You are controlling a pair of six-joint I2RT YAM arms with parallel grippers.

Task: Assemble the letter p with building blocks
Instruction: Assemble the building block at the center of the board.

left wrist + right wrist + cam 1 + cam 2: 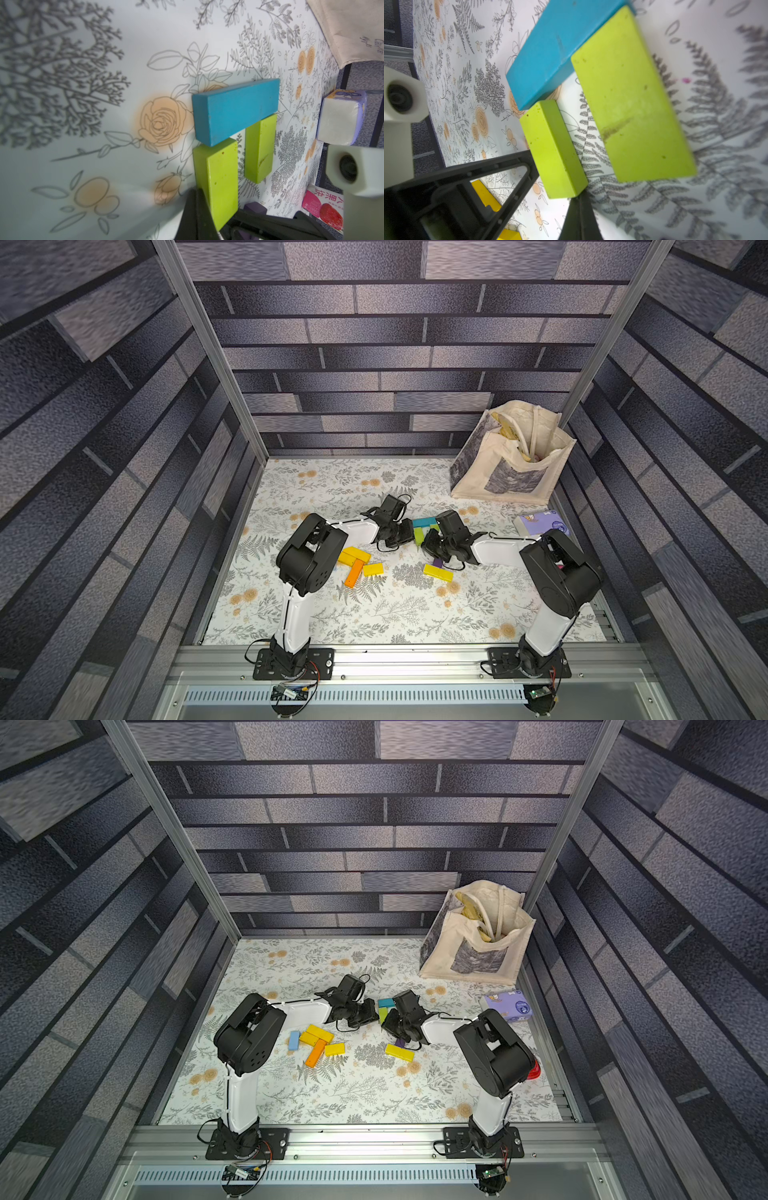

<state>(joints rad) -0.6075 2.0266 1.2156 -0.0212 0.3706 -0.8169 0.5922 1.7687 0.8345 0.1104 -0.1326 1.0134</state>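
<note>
Near the middle of a top view, a flat teal block (424, 522) touches two lime green blocks (419, 536). The left gripper (409, 532) and right gripper (426, 544) sit beside them, squeezed shut, empty.

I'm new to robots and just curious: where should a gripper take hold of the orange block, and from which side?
Probably from straight above, pinching the orange block across its long sides, on its near half. It lies flat; its far end meets the yellow blocks, while the near half has bare cloth on both sides.
</note>
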